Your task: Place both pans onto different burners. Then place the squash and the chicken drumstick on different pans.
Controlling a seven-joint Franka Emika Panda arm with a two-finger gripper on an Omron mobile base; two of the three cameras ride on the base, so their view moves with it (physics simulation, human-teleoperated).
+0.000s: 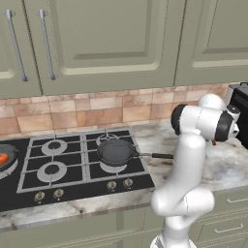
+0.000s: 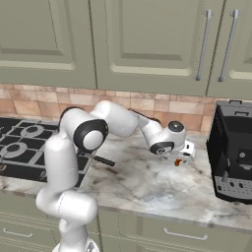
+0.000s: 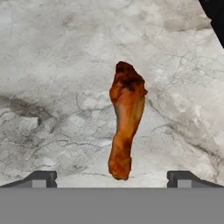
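Pincer point(image 3: 112, 177) spread wide, empty, over one chicken drumstick point(image 3: 126, 118) on counter point(image 3: 52, 65), two pans point(image 1: 115, 151) on burners.

Left base view: left pan point(image 1: 6, 157) cut by left frame edge, squash point(image 1: 3, 159) inside it partly cropped. Handle end of centre pan point(image 1: 116, 151) hidden behind arm at right of centre. Hand masked by arm's upper joints; only orange sliver of chicken drumstick point(image 1: 213, 143) visible, right of centre.

Right base view: cooktop point(image 2: 19, 147) cut at left edge, partly hidden by arm; hand point(image 2: 183, 156) too small to judge finger gap. Black appliance point(image 2: 231, 152) cropped at right edge.
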